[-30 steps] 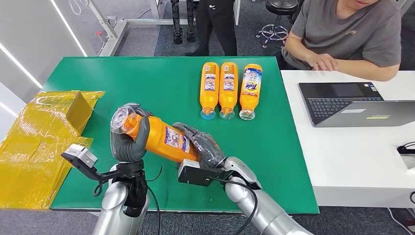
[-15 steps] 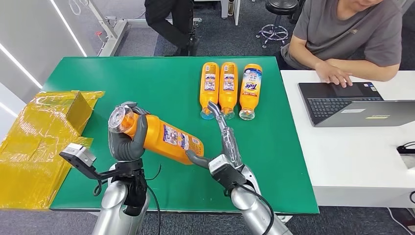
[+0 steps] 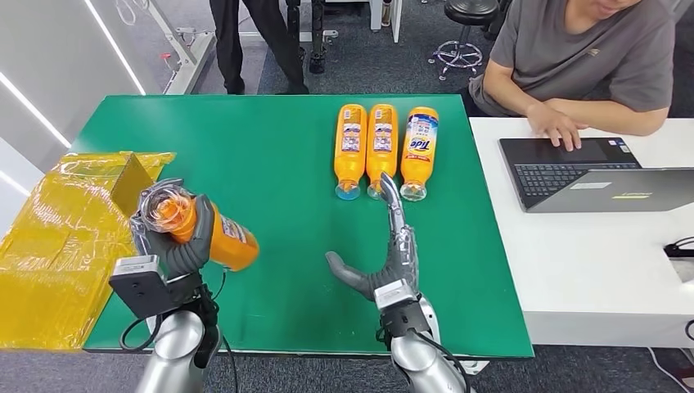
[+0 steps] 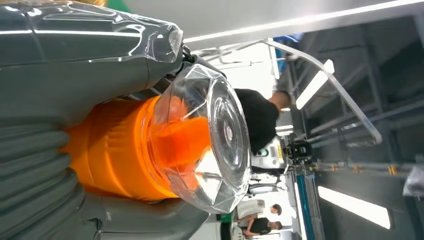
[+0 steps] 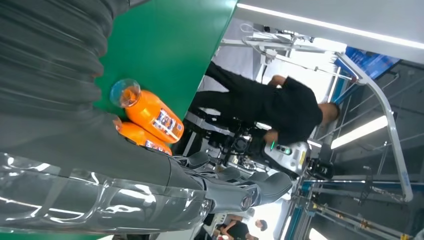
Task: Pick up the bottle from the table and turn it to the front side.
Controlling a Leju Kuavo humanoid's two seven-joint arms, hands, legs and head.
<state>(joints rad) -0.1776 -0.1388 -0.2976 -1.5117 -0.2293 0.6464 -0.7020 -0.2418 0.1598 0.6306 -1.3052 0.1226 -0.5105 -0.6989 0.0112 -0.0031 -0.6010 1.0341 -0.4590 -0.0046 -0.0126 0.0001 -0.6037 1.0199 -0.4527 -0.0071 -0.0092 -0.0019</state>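
Looking down: a green table [image 3: 286, 147] sits in front of the robot, with a white desk [image 3: 589, 270] touching its right side.
Yellow wrap: crinkly yellow wrap [image 3: 57, 237] lies on the left end of the table and hangs over the edge.
Person: a person [image 3: 573, 57] in a grey shirt sits behind the desk, with one hand by a laptop [image 3: 597, 172].
Row of bottles: three orange bottles [image 3: 383, 151] lie side by side at the far side of the table, clear caps toward the robot.
Right hand: the right hand [image 3: 391, 254] is wide open and holds nothing. Its fingers point up toward the row, and the top fingertip is well above those caps.
Left hand: the left hand [image 3: 176, 241] is wrapped around the bottle's neck.
Bottle: the bottle [image 3: 209, 233] is up off the table, near the yellow wrap. Its clear cap [image 4: 210, 135] tips toward the robot.
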